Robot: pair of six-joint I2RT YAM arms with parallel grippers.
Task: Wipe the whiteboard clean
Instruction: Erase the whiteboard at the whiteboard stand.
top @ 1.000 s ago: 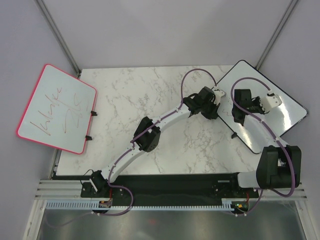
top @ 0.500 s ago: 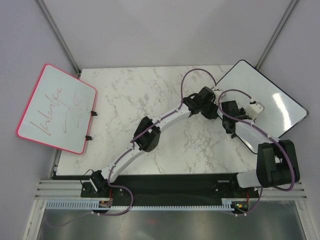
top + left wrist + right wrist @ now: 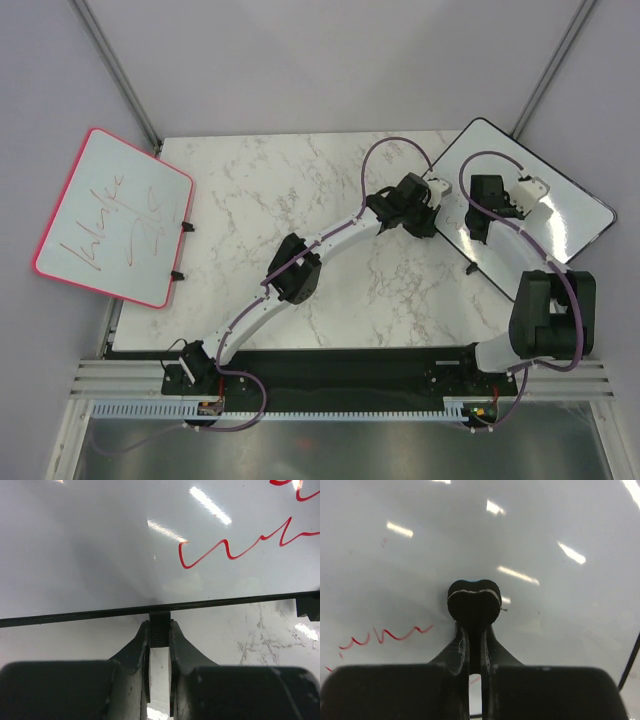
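Marble table (image 3: 260, 200) fills my overhead view. At its far left a pink-framed board (image 3: 115, 215) with red scribbles overhangs the edge at a slant. 2 small black clips show on that board's right side.

From its base at the near left, the left arm (image 3: 300, 265) reaches diagonally across the table to the right. The left gripper (image 3: 160, 636) sits at the left edge of the whiteboard (image 3: 575, 210), its 2 fingers pinching a small black tab (image 3: 160, 625) that sticks out from the thin black frame. A second tab shows further along the same edge.

The whiteboard lies at the table's far right corner, turned at an angle, with its right part hanging past the table edge. Red writing (image 3: 235, 550) remains on its face near the left gripper. The rest of the face that I can see is white and carries only light reflections.

The right gripper (image 3: 474, 622) is over the whiteboard, to the right of the left gripper. Its 2 fingers are pressed close together on a dark rounded pad (image 3: 473, 597), which is against the white face. A few red strokes lie to the lower left of the pad in the right wrist view.
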